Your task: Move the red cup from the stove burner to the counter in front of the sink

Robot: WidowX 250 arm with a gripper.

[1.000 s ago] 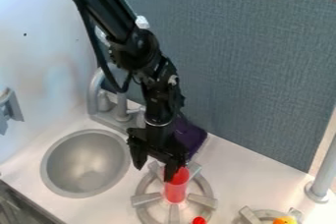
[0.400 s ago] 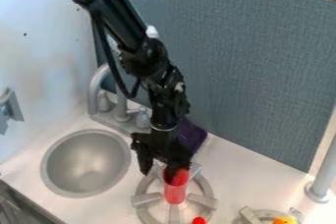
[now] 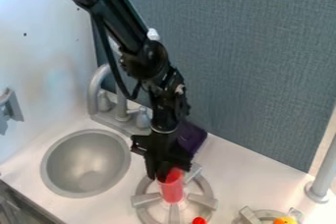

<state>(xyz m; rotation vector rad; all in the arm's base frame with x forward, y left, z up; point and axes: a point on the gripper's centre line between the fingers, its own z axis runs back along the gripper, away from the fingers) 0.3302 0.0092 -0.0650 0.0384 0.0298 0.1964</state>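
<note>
- My black two-finger pincer (image 3: 162,173) hangs just below the middle of the frame, at the upper left rim of a translucent red plastic cup (image 3: 172,192).
- I have it drawn narrow, pinching the wall of that cup.
- The cup is upright, at the centre of a round grey burner with thick spokes (image 3: 146,199), at the bottom middle of the frame.
- A small round red thing (image 3: 199,220) is near the cup, at the bottom edge.
- Behind my pincer, a dark purple flat-faced object (image 3: 192,138) leans at a tilt; I cannot tell what it is.
- To the left I see a round grey sink basin (image 3: 85,165), with a curved grey faucet (image 3: 96,83) above it.
- At the lower right, a second grey burner (image 3: 249,214) has an orange-yellow thing (image 3: 285,221) on it, cut off by the frame.
- A grey upright pole (image 3: 323,176) stands at the right edge on the white countertop (image 3: 246,171).
- A blue-grey fabric-textured panel (image 3: 256,66) rises across the upper right, meeting a white wall (image 3: 46,46) at the left.
</note>
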